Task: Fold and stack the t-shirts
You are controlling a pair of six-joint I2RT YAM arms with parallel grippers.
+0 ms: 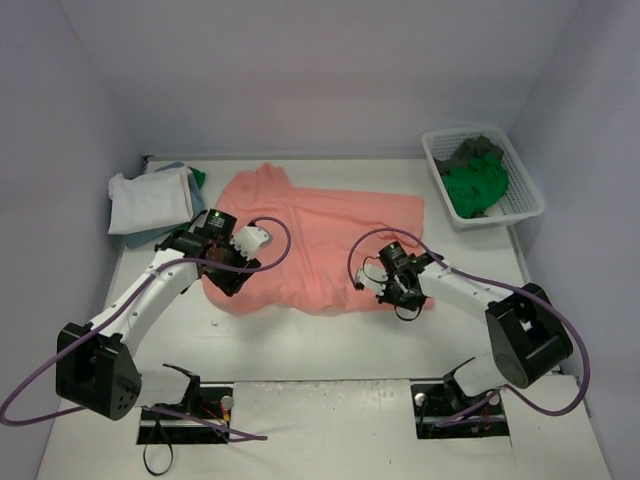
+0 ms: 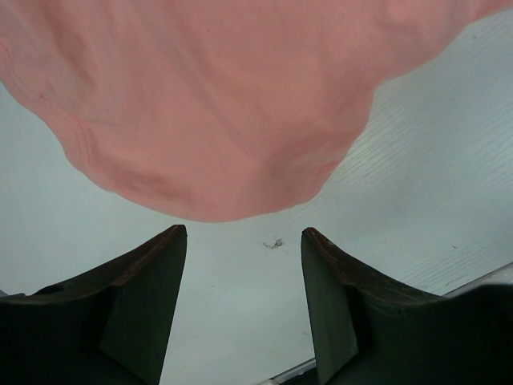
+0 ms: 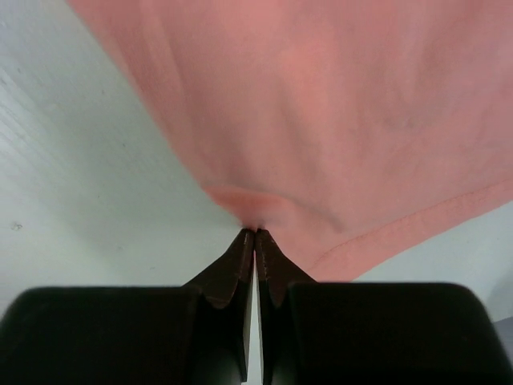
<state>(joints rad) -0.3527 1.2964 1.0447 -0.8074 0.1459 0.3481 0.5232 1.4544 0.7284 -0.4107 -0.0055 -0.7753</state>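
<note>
Across the middle of the white table (image 1: 330, 350) we see the salmon t-shirt (image 1: 320, 235) spread out, its near edge lying between the two arms. At the far right stands the white mesh basket (image 1: 530, 195), holding a green t-shirt (image 1: 475, 185) and a dark grey t-shirt (image 1: 475, 150). At the far left lies a pile of folded t-shirts (image 1: 150, 200), white on top; beneath we can make out light blue and green. The left gripper (image 2: 244, 233) hovers with its fingers apart, just short of the salmon t-shirt's near-left corner and touching no cloth. The right gripper (image 3: 255, 234) has its fingers pressed together, seemingly nipping a pucker of the near hem.
</note>
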